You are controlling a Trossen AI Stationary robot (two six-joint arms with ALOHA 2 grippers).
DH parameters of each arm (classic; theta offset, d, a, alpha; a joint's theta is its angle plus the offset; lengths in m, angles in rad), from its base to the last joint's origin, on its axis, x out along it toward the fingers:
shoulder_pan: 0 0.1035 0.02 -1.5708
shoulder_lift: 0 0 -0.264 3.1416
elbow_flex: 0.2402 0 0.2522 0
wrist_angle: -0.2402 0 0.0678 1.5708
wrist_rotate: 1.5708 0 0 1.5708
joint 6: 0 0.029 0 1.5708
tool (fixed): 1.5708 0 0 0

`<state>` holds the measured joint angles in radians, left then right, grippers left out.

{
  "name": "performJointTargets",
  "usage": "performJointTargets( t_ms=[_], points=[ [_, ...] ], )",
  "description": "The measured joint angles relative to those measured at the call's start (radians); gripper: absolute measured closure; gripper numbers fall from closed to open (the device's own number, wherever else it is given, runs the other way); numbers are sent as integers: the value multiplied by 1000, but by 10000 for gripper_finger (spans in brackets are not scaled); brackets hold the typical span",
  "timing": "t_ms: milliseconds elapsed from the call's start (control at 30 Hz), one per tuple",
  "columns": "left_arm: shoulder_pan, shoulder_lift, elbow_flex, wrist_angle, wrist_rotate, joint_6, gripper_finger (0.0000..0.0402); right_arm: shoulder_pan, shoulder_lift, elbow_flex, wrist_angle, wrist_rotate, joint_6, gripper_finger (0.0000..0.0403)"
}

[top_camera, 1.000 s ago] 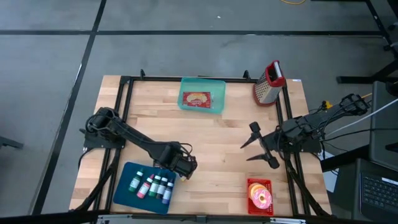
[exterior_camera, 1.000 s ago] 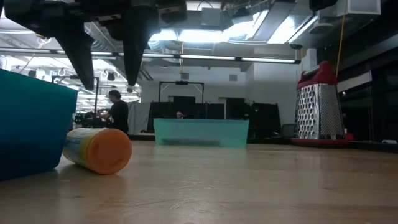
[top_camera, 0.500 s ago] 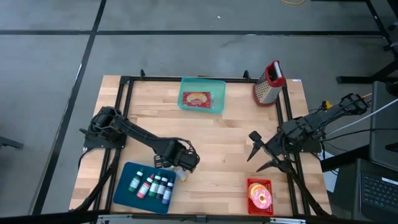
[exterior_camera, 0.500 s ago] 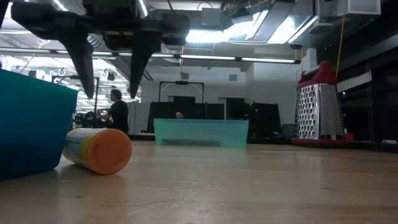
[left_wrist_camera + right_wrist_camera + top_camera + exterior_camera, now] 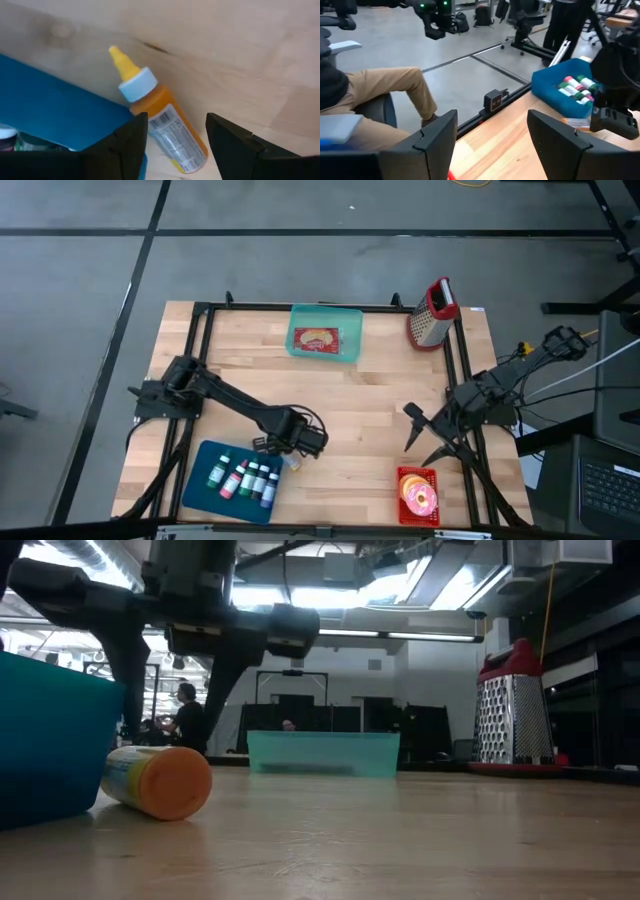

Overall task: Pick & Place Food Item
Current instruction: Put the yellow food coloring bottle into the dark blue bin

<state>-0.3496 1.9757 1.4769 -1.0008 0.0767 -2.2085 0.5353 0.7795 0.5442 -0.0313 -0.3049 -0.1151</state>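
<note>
An orange bottle (image 5: 165,125) with a pale blue cap and yellow nozzle lies on its side on the wooden table, close beside the blue tray (image 5: 205,490). In the low view the bottle (image 5: 160,780) shows its orange bottom end. My left gripper (image 5: 176,120) points straight down above it, open, with one finger on either side of the bottle's body and not touching it. In the high view the left gripper (image 5: 292,442) hides most of the bottle. My right gripper (image 5: 414,432) is open and holds nothing; it hovers near the table's right edge.
The blue tray holds several small bottles (image 5: 243,478). A teal bin (image 5: 324,332) with a red food packet stands at the far middle and a metal grater (image 5: 432,312) at the far right. A red basket with a doughnut (image 5: 418,495) sits at the near right.
My left gripper has come down toward the orange bottle and shifted slightly toward the table's right, rolling about its own axis. My right gripper has swung toward the table's near edge and turned. The bottle has stayed where it was.
</note>
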Motion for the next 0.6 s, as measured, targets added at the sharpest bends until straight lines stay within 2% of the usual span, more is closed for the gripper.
performJointTargets(
  t_ms=[233, 600],
  points=[
    [-1, 21, 0, -53, 59, -3, 207, 30, 0, 0, -29, 0, 3, 158],
    [-2, 20, -18, -54, 67, 9, 207, 31, 0, 0, -37, 0, 10, 158]
  ],
)
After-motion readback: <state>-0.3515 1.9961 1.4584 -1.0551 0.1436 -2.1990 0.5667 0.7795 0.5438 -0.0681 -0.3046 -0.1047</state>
